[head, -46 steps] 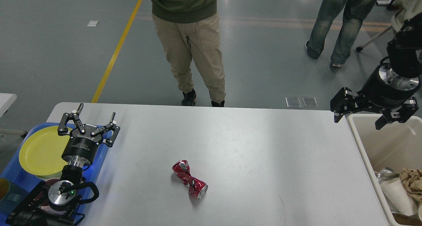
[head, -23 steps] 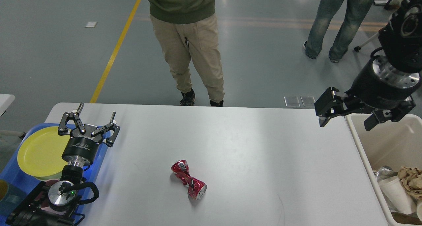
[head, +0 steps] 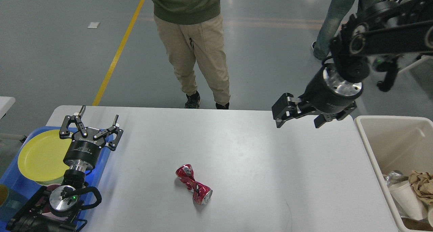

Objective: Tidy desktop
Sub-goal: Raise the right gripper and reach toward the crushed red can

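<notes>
A crushed red can (head: 194, 184) lies on its side near the front middle of the white desktop (head: 236, 147). My left gripper (head: 98, 118) stands open and empty at the desktop's left edge, its fingers pointing away from me, well to the left of the can. My right gripper (head: 297, 122) hangs open and empty above the desktop's back right part, far up and right of the can.
A blue tray (head: 17, 178) at the left holds a yellow plate (head: 40, 156). A beige bin (head: 392, 144) at the right holds a paper cup and crumpled trash. A person (head: 192, 42) stands just behind the far edge; another stands further right.
My right arm has swung left, carrying its open gripper from over the beige bin to above the desktop's back right. The left arm and the can have not moved.
</notes>
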